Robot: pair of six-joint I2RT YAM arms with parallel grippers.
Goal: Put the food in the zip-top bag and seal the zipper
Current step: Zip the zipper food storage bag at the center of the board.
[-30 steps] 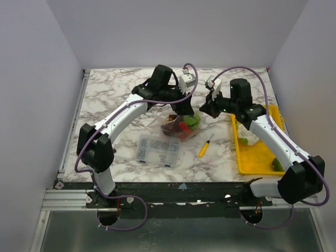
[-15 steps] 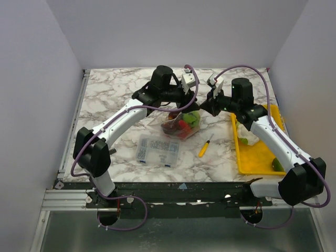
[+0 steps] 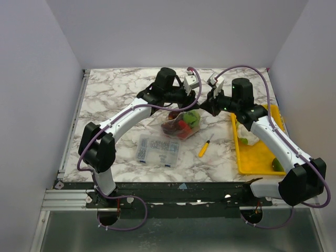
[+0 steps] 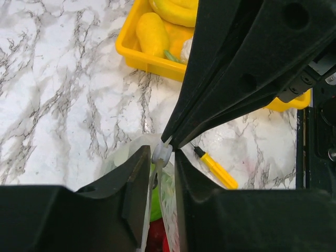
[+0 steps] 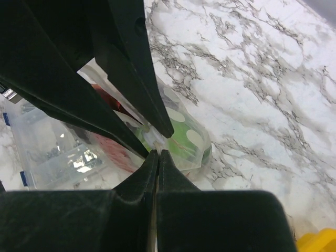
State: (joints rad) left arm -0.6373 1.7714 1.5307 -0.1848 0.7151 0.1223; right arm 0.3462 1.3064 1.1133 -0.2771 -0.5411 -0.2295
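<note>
The zipper is raised at the right-hand end of the bag's mouth, where both sets of fingertips meet. The bag rests on the marble table near its centre, between the two arms. Food is inside it: a green piece lies toward the raised end and red pieces lie to the left of it.

The left gripper reaches in from the far left. Its jaws are narrow, with the zipper strip standing in the slot between them. From the left wrist camera the strip appears not to be pinched yet. The right gripper comes in from the right. Its jaws are drawn almost together, and the edge of the bag sits at their tips. The two sets of fingers cross tip to tip at the same point on the rim.

A clear parts box sits just in front of the bag, toward the arm bases. A yellow-handled screwdriver lies to the right of the box, near the bag but apart from it. A yellow tray stands at the right side of the table, under the right arm. It holds more food, including a white piece and yellow pieces.
</note>
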